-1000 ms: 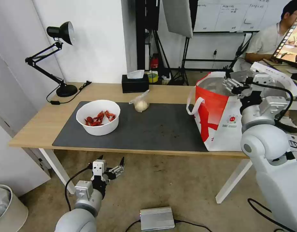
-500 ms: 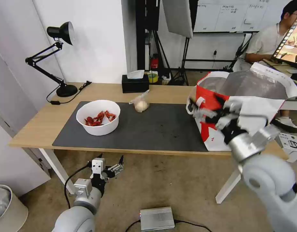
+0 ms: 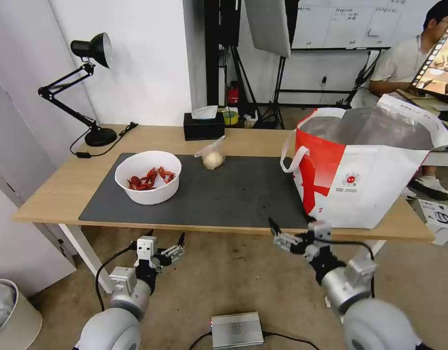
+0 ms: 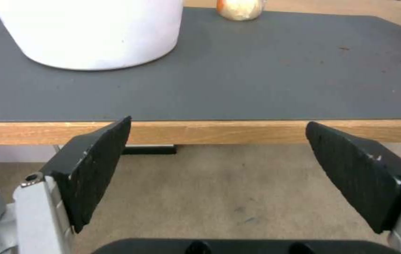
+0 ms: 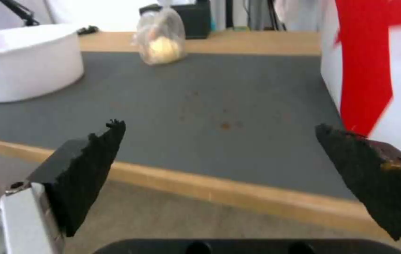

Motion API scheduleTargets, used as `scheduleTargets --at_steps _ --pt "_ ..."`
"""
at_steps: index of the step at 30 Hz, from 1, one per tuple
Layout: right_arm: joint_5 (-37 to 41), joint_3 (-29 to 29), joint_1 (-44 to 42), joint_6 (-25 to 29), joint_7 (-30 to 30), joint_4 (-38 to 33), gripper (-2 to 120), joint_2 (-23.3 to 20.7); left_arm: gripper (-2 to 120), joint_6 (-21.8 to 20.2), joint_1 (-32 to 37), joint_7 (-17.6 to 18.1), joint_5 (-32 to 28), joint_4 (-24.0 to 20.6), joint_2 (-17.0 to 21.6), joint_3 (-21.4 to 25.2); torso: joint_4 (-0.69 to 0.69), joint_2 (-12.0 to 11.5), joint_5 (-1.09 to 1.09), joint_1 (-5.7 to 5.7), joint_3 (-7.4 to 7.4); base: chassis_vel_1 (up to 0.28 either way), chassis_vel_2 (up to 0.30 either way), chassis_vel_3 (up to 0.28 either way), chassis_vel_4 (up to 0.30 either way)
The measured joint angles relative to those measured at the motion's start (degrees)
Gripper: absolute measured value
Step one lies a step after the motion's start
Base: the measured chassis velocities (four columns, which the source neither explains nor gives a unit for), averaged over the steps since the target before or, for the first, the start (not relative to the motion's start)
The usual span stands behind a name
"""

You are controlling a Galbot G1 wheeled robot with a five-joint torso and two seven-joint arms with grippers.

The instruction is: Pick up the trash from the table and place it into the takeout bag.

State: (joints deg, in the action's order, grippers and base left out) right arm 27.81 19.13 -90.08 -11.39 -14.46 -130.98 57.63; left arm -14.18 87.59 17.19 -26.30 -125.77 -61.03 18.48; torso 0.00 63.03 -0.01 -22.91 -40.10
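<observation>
On the table (image 3: pixel 53 194), the white bowl (image 3: pixel 148 182) of red crayfish shells stands on the left part of the dark mat (image 3: pixel 233 194). The knotted clear bag (image 3: pixel 213 158) with a pale lump lies at the mat's back edge. The takeout bag (image 3: pixel 369 170) stands open at the right end. Both grippers are just in front of the table's front edge. My left gripper (image 3: pixel 166 238) is open in front of the bowl (image 4: pixel 92 31). My right gripper (image 3: pixel 289 224) is open near the takeout bag's (image 5: pixel 375 70) front left corner, facing the knotted bag (image 5: pixel 160 40).
A black desk lamp (image 3: pixel 87 87) and a black tissue box (image 3: pixel 203 125) stand along the table's back edge. On the floor lie a silver box (image 3: pixel 237 329) with cables and a white bin (image 3: pixel 12 311) at the far left. White table legs (image 3: pixel 85 253) flank the arms.
My right arm has swung from over the takeout bag's mouth down past its front to just in front of the table edge. The left gripper has barely moved.
</observation>
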Motion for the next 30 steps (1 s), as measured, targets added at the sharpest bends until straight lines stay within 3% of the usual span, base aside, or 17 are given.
scheduleTargets --at_steps 9,30 --pt "-3.0 -1.2 -1.5 3.1 -2.4 2.3 100 2.3 100 0.0 0.2 0.0 0.0 -0.1 -0.3 -0.2 0.00 0.0 0.01 -0.01 0.00 0.000 0.000 0.000 0.000" --pt "-2.5 -2.8 -1.9 1.7 -4.6 1.8 100 2.8 100 0.0 0.5 0.1 0.2 -0.5 -0.5 0.2 0.01 0.0 0.01 -0.01 0.00 0.000 0.000 0.000 0.000"
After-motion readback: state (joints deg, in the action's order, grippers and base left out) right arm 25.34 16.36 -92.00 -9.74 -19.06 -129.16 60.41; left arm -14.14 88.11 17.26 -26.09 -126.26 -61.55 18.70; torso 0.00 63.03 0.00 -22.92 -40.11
